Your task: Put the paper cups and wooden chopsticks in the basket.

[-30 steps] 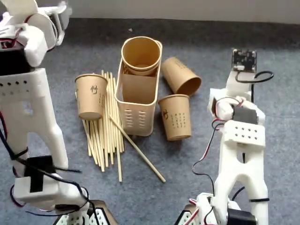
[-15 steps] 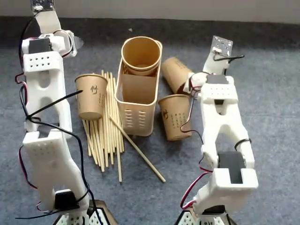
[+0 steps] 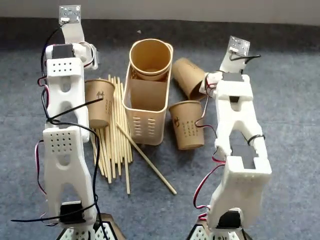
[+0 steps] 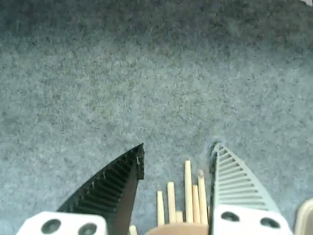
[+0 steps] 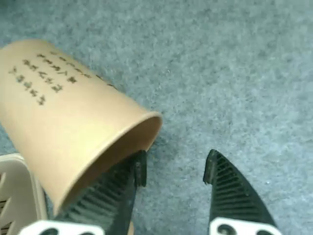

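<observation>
A cream slotted basket (image 3: 145, 117) stands mid-table with one paper cup (image 3: 150, 58) upright in its far end. Another cup (image 3: 98, 102) lies on its side left of it, partly behind my left arm. A third cup (image 3: 187, 125) lies on its side on the right, and a fourth (image 3: 186, 76) lies beyond it. Wooden chopsticks (image 3: 114, 131) lie bundled left of the basket, with one stray (image 3: 150, 162). My left gripper (image 4: 178, 152) is open above the chopsticks' (image 4: 188, 193) far ends. My right gripper (image 5: 176, 159) is open, its dark finger at the rim of the farther right cup (image 5: 73, 117).
Grey carpet (image 3: 290, 115) covers the table, and a darker strip runs along the far edge. Both white arms stretch from the near edge along either side of the basket. A corner of the basket (image 5: 14, 196) sits close beside the right gripper.
Both arms have moved lower and inward. The left one now hangs over the left cup and chopsticks; the right one has come down at the farther right cup.
</observation>
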